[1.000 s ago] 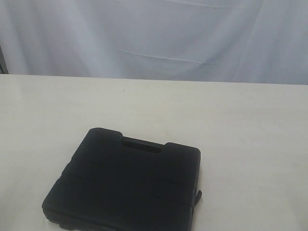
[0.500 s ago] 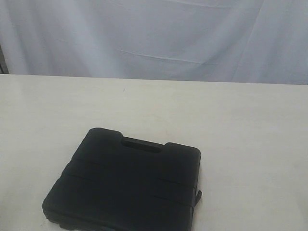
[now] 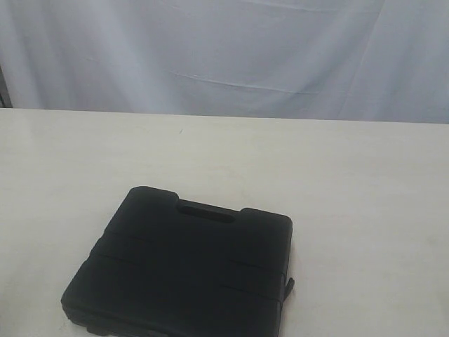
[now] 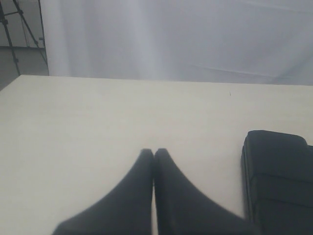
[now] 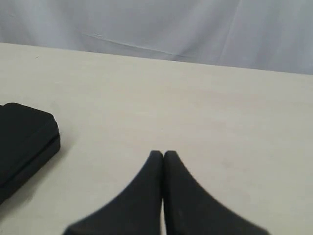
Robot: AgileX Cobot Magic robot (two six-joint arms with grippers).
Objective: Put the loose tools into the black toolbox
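Black toolbox (image 3: 179,270) in the lower middle of the exterior view, lid shut, lying flat on the pale table (image 3: 351,161), near edge cut off by the bottom of the frame. Handle cutout (image 3: 205,210) along the far edge, toward the upper part of the frame; shallow ribbed bands across the lid; a small latch tab (image 3: 288,286) sticking out at the lower right corner. White curtain (image 3: 224,56) across the whole upper third of the frame, behind the table's far edge, faint creases running through it. In the left wrist view, left gripper (image 4: 154,152) with both dark fingers pressed together, tips touching, nothing held, bare table beyond them; one end of the black toolbox (image 4: 279,181) off to the side, near the fingers but apart from them. Tripod legs (image 4: 19,29) past the table's far corner, beside the curtain. In the right wrist view, right gripper (image 5: 163,154) likewise closed tip to tip on nothing, bare table beyond; a rounded corner of the black toolbox (image 5: 22,142) off to the side, well apart from the fingers. Neither gripper touches the table surface.
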